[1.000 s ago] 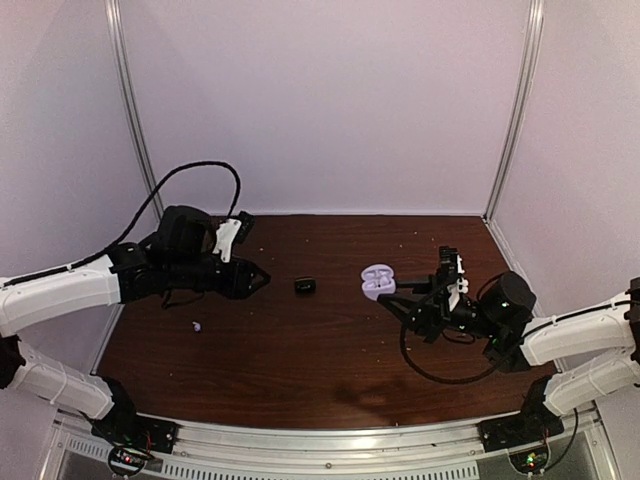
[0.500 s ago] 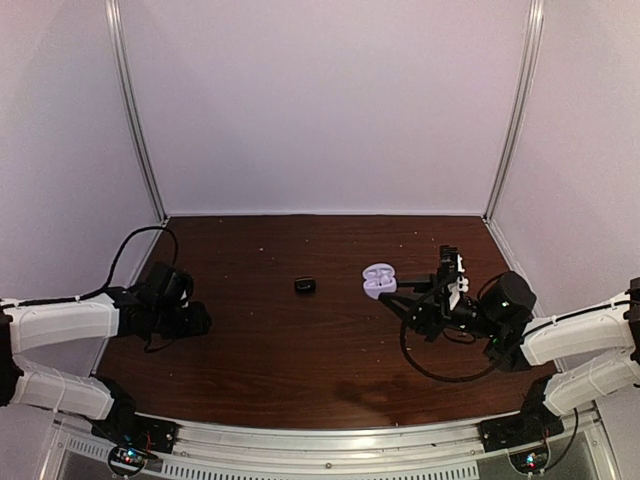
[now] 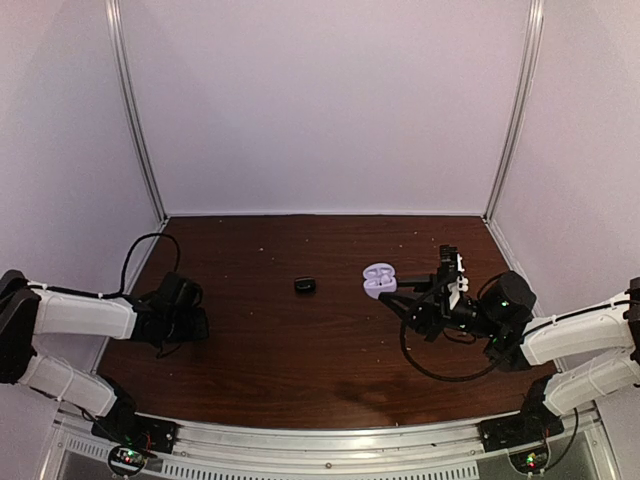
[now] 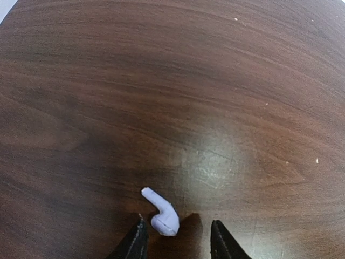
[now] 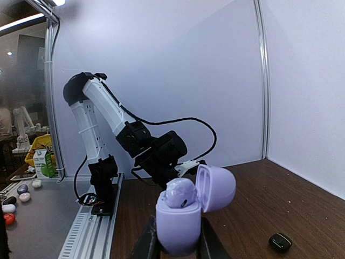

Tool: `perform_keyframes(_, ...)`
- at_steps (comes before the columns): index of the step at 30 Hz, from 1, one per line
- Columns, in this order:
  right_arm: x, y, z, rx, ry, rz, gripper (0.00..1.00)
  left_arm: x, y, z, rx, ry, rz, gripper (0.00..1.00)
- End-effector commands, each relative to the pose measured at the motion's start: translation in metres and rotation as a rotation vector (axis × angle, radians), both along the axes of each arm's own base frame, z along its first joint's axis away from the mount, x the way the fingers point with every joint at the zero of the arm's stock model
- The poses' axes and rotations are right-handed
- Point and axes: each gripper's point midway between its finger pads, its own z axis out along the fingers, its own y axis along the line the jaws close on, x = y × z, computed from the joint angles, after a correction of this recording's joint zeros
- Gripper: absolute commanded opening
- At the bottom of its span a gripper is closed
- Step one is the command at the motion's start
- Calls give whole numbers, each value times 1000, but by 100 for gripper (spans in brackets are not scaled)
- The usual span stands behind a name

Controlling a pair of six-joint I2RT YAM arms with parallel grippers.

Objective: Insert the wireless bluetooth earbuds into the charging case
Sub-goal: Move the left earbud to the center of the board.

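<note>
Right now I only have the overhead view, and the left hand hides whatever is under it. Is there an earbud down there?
Observer: Yes. The left wrist view shows a loose earbud lying on the table, with the left hand open either side of it, not gripping.
Operator: And the case on the right, is it lying down?
Observer: No. The right hand holds the case upright, its lid swung open.
Operator: Anything inside?
Observer: One rounded lavender piece sits in the base; it looks like the other earbud.
</note>
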Motion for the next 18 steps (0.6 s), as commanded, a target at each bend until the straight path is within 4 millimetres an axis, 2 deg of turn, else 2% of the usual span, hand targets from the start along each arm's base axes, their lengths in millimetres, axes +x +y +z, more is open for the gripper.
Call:
perform_keyframes(1,2,-2,1,6,6,-2,0,12,-2,-3,18,-47,-4,40)
perform_keyframes(13,3,-3,1,-1,4,-13,0,19,-8,-19,27,-36,-36,26)
perform_keyframes(18,3,-3,1,-4,4,-17,0,24,-23,-21,7,-33,-107,19)
